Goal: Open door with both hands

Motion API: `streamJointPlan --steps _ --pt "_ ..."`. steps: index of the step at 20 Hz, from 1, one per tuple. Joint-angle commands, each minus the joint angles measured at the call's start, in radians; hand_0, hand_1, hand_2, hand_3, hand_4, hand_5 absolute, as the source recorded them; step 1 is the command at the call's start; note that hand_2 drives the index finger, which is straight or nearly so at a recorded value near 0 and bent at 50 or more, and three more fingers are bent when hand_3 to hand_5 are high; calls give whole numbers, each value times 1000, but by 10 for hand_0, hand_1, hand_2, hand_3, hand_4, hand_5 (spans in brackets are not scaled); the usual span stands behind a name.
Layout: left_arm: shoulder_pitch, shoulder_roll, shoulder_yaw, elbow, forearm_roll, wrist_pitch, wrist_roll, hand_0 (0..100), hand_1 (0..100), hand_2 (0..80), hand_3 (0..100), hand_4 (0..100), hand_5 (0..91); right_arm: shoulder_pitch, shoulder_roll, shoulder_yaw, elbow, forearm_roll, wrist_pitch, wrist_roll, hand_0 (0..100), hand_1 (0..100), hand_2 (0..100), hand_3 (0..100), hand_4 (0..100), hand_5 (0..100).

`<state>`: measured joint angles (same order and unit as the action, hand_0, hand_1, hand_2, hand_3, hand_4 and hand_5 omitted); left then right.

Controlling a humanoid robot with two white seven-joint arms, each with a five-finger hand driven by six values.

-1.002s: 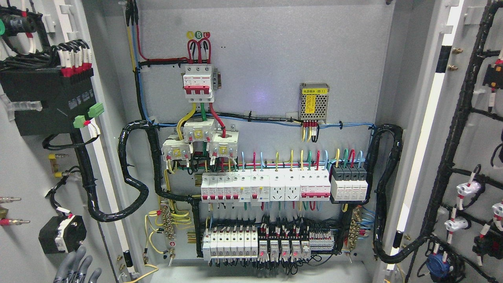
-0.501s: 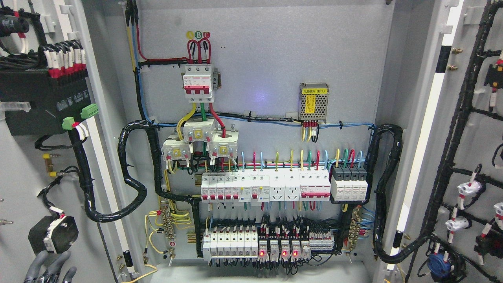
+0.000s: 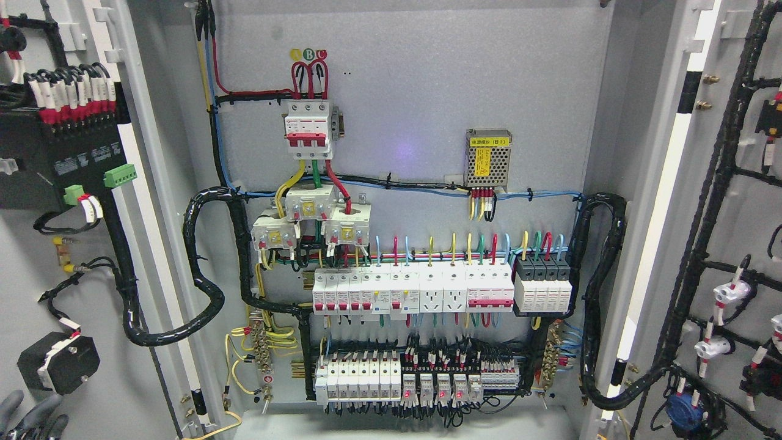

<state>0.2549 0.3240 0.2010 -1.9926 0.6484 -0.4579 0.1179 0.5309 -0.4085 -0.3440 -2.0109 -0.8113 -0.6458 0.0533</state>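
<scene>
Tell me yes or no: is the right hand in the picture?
No. Only the left hand shows, its grey fingertips at the lower left corner by the left door; the right door has no hand near it.

Single head view, close, facing straight into open cabinet (image 3: 403, 91); both doors cropped at frame edges.

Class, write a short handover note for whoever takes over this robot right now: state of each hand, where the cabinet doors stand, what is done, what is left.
Left hand: only grey fingertips show at the bottom left corner, against the inside of the left door; grip cannot be judged.
Right hand: out of view.
Left door: swung wide, its wiring side facing the camera.
Right door: also swung open at the right edge.
Cabinet interior: breakers and wiring fully exposed.
Done: both doors open.
Left: probably only easing the left door to its stop and withdrawing the hand.
</scene>
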Motion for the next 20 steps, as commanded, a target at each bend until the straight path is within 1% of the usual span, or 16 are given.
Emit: streamJointPlan --steps 1,5,9,11,13,20 --pt "-2 58 95 55 56 2 -3 0 0 0 0 0 0 -2 -6 -7 20 0 0 0 192 0 0 0 0 0" --pt "-5 72 101 87 82 4 -3 0 0 0 0 0 0 -2 -10 -1 15 0 -2 0 191 0 0 0 0 0" --pt "-19 84 103 124 86 4 -3 0 0 0 0 0 0 1 -12 10 5 1 -2 2 191 0 0 0 0 0" --pt "-20 93 104 126 106 4 -3 0 0 0 0 0 0 1 -15 13 -2 3 -2 2 191 0 0 0 0 0" --pt "-22 110 109 130 125 4 -3 0 0 0 0 0 0 1 -32 17 -3 3 -2 4 192 0 0 0 0 0" --pt "-28 121 121 161 135 4 -3 0 0 0 0 0 0 -2 -52 40 -5 3 -2 5 192 0 0 0 0 0"
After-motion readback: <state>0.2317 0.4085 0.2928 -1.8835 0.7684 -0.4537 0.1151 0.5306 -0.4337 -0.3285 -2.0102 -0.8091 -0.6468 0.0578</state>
